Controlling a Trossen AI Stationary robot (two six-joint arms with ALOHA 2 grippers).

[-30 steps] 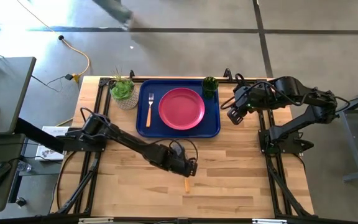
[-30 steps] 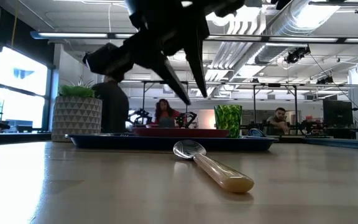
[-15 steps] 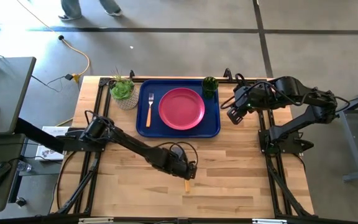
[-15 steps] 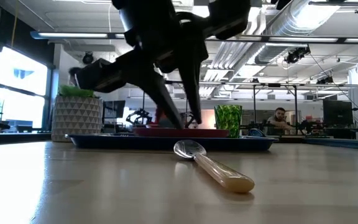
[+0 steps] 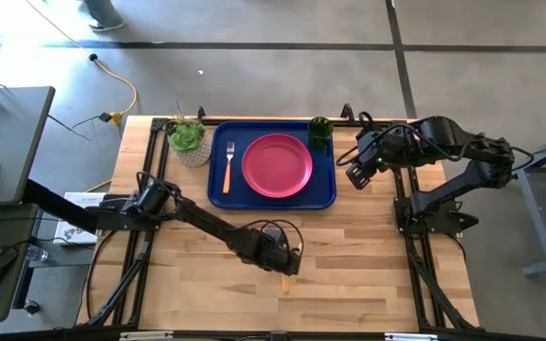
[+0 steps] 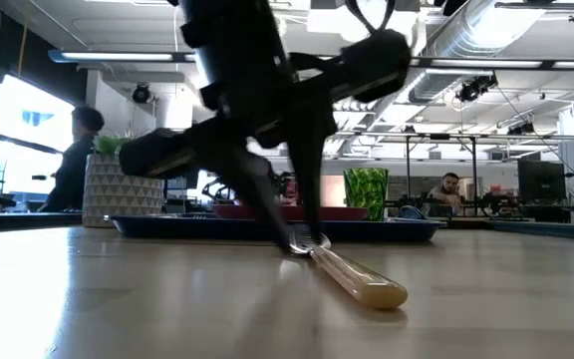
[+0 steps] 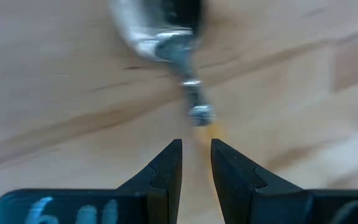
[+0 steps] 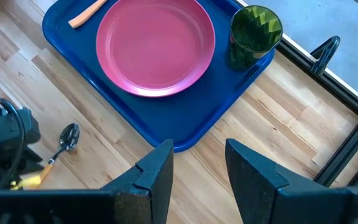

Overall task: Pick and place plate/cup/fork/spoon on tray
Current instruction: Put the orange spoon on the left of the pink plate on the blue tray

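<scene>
A wooden table (image 5: pixel 349 256) holds a dark blue tray (image 5: pixel 328 189) carrying the pink plate (image 5: pixel 277 165), the fork (image 5: pixel 227 166) just beside it, and the green cup (image 5: pixel 320 130) in a corner. The spoon (image 6: pixel 342 267) lies alone on the bare wood, well apart from the tray. The left gripper (image 7: pixel 195 163) is low over the spoon's neck, its fingers slightly spread with a narrow gap, one to each side of the handle, not yet pinching. The blurred wrist view leaves it unclear whether the tips touch the wood. The risk is that such a narrow gap catches the thin handle off-centre, so the spoon could pivot, skid or flip away. Pressing too low could jam the fingertips on the table. The right gripper (image 8: pixel 197 163), fingers spread and empty, waits near the tray's edge.
</scene>
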